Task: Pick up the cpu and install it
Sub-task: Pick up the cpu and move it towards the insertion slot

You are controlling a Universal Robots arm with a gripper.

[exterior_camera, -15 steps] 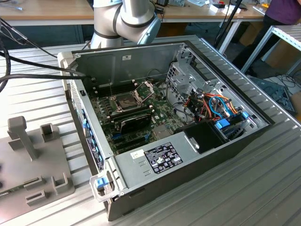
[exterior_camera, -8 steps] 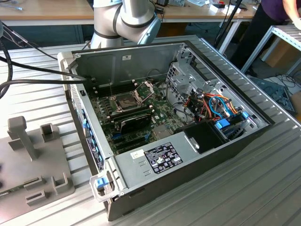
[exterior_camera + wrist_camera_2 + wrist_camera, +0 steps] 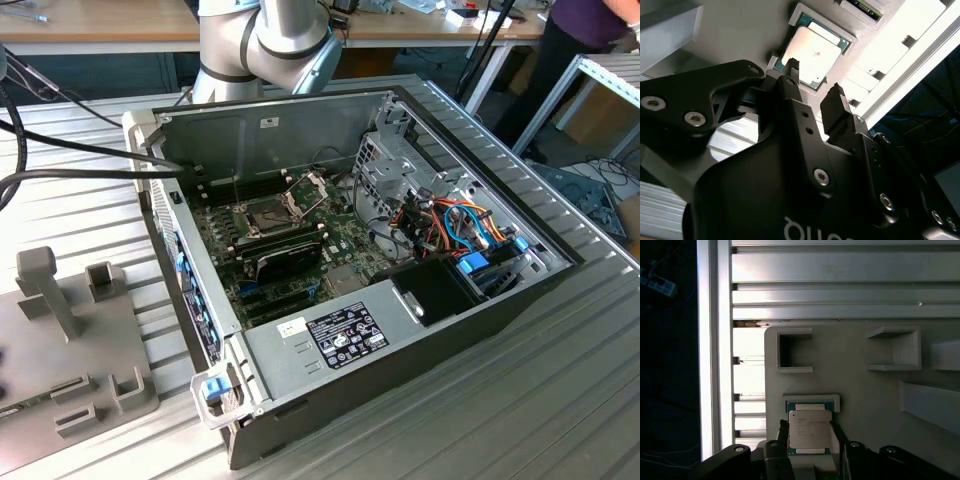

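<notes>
The cpu (image 3: 810, 428), a small square chip with a silvery metal top and a green rim, lies flat in a shallow nest of the grey fixture plate (image 3: 860, 390). It also shows in the second wrist view, cpu (image 3: 815, 50). My gripper (image 3: 810, 436) hovers over it, open, with one black finger along each side of the chip; in the second wrist view the gripper (image 3: 815, 77) has its fingertips (image 3: 792, 65) spread and just short of the chip. Inside the open computer case the dark socket (image 3: 265, 213) on the green motherboard (image 3: 285, 275) stands with its metal frame (image 3: 308, 187) hinged up.
The grey fixture plate (image 3: 70, 340) with upright blocks lies at the exterior view's left, beside the case (image 3: 420, 330). Black cables (image 3: 60, 150) run across to the case wall. A black module (image 3: 290, 258) lies below the socket. A person (image 3: 580, 40) stands at the back right.
</notes>
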